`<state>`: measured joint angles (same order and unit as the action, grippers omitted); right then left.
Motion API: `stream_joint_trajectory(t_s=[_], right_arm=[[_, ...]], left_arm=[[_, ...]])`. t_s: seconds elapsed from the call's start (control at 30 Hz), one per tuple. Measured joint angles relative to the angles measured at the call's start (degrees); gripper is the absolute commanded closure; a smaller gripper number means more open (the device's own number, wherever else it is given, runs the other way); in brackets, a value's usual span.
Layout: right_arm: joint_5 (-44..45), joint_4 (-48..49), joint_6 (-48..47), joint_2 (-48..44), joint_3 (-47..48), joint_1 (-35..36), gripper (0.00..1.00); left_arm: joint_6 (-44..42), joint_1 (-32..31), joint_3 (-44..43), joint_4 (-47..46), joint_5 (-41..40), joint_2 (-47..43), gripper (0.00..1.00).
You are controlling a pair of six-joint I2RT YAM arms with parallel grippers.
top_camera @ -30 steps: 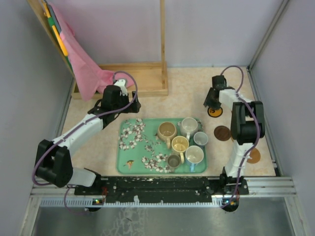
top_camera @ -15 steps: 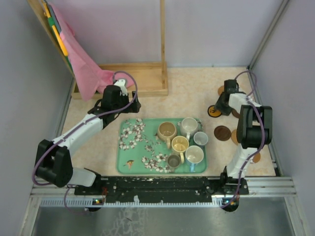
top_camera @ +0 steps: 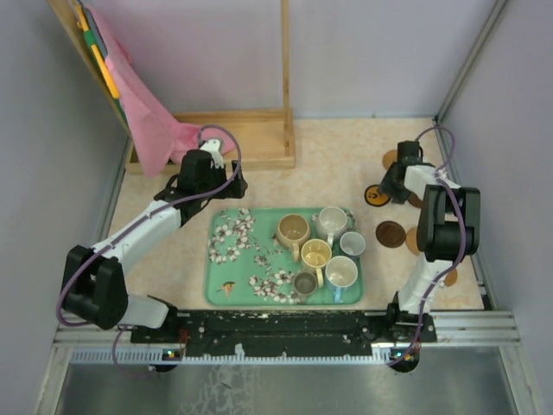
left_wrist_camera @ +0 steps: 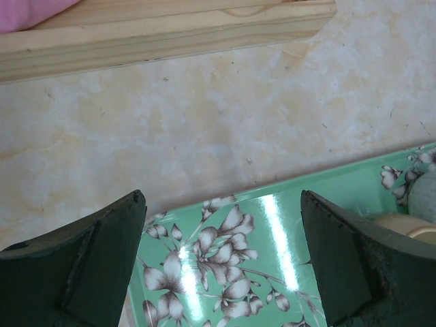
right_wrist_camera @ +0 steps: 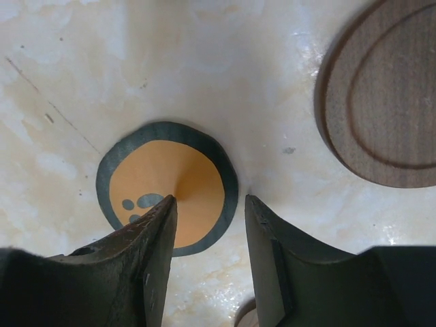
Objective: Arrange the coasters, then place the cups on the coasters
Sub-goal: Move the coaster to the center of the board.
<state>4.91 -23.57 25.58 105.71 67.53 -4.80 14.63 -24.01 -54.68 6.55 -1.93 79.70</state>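
in the top view the right arm's links cover parts of several coasters lying at about 3 o'clock of the green floral tray (top_camera: 238,275). a tan coaster (top_camera: 448,277) shows only as a sliver by the arm's base. a brown coaster (top_camera: 389,159) peeks out at 6 o'clock of the wrist. how many more lie under the arm cannot be told. only the dark brown coaster (top_camera: 390,234) is fully in sight, and the right gripper (top_camera: 386,192) is too small there to read.

the orange coaster (right_wrist_camera: 167,187) is thin and round, with a dark rim and a small dark print near its 8 o'clock edge. it lies flat on the table at 2 o'clock of the tray. the right wrist view shows the fingers partly apart above it with nothing clamped, and a grooved brown disc (right_wrist_camera: 381,102) cut off at 2 o'clock.

the cups (top_camera: 315,252), six of them, stand grouped on the tray's right half.

the left wrist view shows the left gripper (left_wrist_camera: 221,259): its jaws are wide apart and empty over the tray's far rim, with a wooden frame (left_wrist_camera: 163,34) at 12 o'clock.
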Motion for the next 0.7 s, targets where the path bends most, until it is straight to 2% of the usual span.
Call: stream_joint_trajectory(t_s=[0.17, 0.47, 0.7], right_arm=[[-1.53, 0.94, 0.0, 0.26, 0.15, 1.18, 0.56], [-2.4, 1.68, 0.66, 3.63, 4.31, 9.88, 0.57], [-2.08, 0.42, 0.57, 7.76, 10.32, 13.68, 0.58]], left_arm=[[0.02, 0.0, 0.0, 0.02, 0.02, 0.0, 0.0], [0.07, 0.0, 0.0, 0.02, 0.0, 0.0, 0.0], [0.07, 0.0, 0.0, 0.02, -0.02, 0.0, 0.0]])
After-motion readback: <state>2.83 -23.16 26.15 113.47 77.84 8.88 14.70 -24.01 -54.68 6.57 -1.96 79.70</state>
